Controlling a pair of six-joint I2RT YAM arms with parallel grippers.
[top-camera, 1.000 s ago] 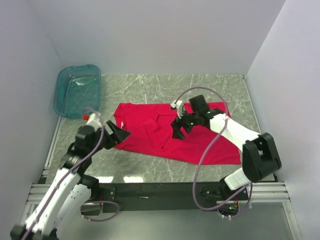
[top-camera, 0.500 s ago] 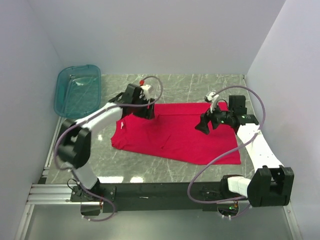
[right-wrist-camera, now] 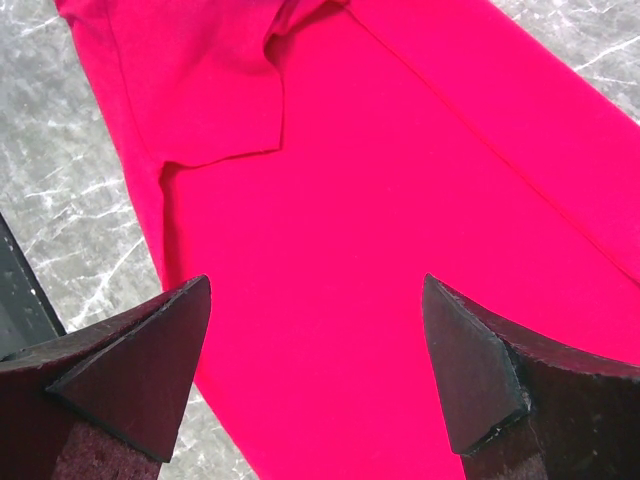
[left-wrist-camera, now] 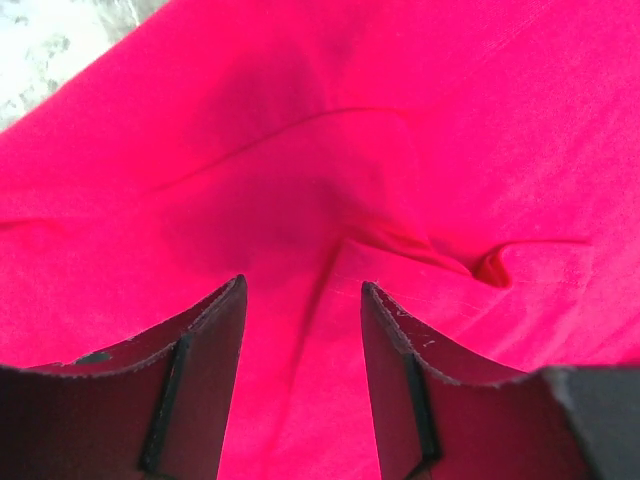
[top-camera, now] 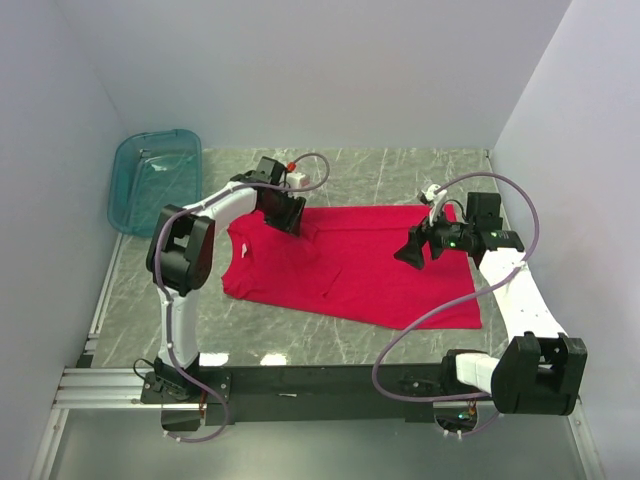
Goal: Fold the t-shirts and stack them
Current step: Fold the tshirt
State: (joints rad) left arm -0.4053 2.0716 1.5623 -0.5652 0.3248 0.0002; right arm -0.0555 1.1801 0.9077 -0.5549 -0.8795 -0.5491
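While the red t-shirt (top-camera: 350, 270) lies spread and slightly rumpled on the marble table (top-camera: 400, 165), the left gripper (left-wrist-camera: 303, 290) sits at its far-left corner. Its jaws are partly apart over a crease, and I can't tell if it's pinching cloth. The right gripper (top-camera: 411, 250) hovers above the shirt's right side, jaws wide apart.

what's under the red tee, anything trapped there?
The red t-shirt lies spread on the grey marble tabletop, which shows all round its edges. Whatever is directly beneath the cloth is covered. Only low wrinkles show, no clear bulge.
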